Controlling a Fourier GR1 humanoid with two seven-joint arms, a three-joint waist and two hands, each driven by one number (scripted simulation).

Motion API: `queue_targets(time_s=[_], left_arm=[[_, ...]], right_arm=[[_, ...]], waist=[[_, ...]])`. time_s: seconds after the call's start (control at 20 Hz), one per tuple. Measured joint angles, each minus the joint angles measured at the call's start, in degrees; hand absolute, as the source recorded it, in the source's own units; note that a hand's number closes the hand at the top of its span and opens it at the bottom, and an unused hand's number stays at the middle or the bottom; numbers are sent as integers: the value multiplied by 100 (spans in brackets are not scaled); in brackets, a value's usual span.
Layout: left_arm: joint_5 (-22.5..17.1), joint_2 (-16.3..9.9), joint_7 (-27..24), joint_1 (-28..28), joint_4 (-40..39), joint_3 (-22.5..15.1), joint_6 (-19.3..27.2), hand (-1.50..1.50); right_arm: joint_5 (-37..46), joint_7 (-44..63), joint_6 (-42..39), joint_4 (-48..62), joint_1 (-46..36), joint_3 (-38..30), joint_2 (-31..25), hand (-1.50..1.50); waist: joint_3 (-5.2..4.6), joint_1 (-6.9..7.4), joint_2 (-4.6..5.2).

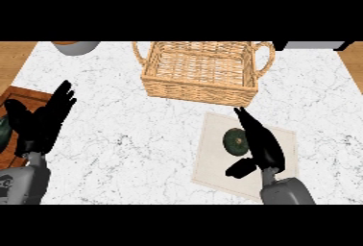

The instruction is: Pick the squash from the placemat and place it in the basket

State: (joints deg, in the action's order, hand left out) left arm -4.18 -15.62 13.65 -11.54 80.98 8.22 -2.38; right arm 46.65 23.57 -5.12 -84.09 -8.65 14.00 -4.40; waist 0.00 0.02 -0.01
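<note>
Head view shows the right hand (260, 144) beside the squash (236, 140) on the placemat (212, 163), fingers straight, thumb spread, apparently readying a grasp. Left hand (42, 120) rests with relaxed fingers; the basket (199, 91) waits beyond.

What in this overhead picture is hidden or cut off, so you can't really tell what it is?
- Squash: its right side is covered by the right hand.
- Grey round object: cut by the top band.
- Dark green thing: cut by the left edge, beside the resting left hand.
</note>
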Motion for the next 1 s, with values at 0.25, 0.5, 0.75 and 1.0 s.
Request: queue_targets(time_s=[0.25,0.5,0.75,1.0], left_arm=[[38,-5,-64,-27,-101,57,-56,0],[84,60,-144,87,-57,87,-125,0],[79,35,-130,-56,-173,109,-204,0],[111,131,-68,-288,-210,-67,-259,0]], right_arm=[[242,-266,-59,561,-271,-6,-114,150],[489,-347,-11,799,-431,-9,0,150],[527,53,261,838,-544,884,178,150],[175,879,605,723,-913,2640,360,150]], waist=[[-2,9,0],[-15,3,-18],[-39,60,-36],[-7,436,25]])
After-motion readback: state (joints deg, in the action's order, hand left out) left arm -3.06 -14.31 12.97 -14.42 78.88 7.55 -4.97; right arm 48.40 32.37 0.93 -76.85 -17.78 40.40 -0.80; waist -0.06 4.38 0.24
